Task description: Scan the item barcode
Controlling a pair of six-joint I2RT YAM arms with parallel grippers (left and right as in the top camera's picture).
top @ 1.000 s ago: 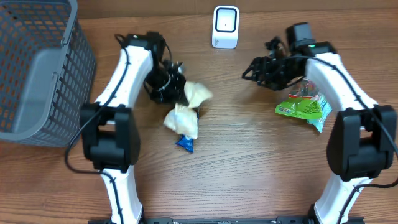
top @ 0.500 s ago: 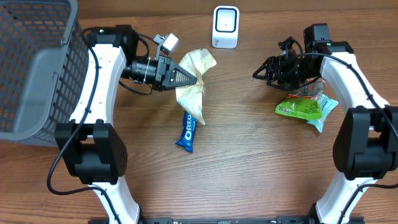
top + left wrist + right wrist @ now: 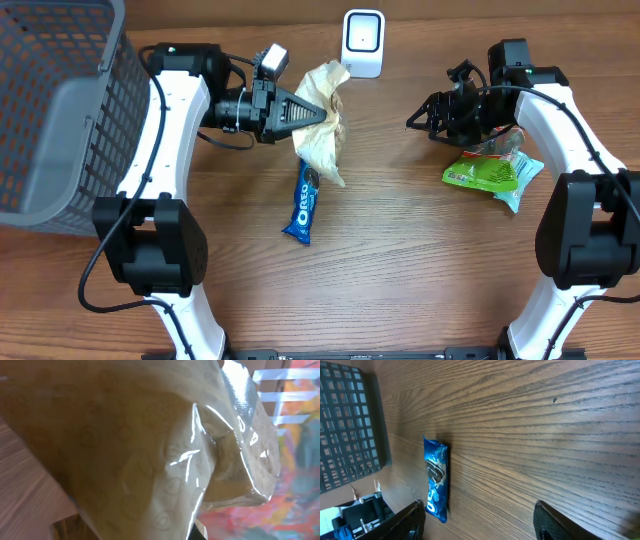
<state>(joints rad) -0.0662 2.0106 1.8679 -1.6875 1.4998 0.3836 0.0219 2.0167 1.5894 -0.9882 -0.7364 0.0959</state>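
My left gripper is shut on a cream plastic snack bag, holding it in the air just left of and below the white barcode scanner. The bag hangs down from the fingertips, its lower end over the table. In the left wrist view the bag fills nearly the whole picture and hides the fingers. My right gripper is open and empty to the right of the scanner; in its wrist view both dark fingers stand wide apart over bare wood.
A blue Oreo pack lies on the table below the held bag, also seen as the Oreo pack. A green snack bag lies under the right arm. A grey mesh basket stands at the far left.
The left arm has lifted the cream bag off the table and carried it up and right toward the scanner, uncovering the Oreo pack. The right arm shifted slightly right, then stayed still.
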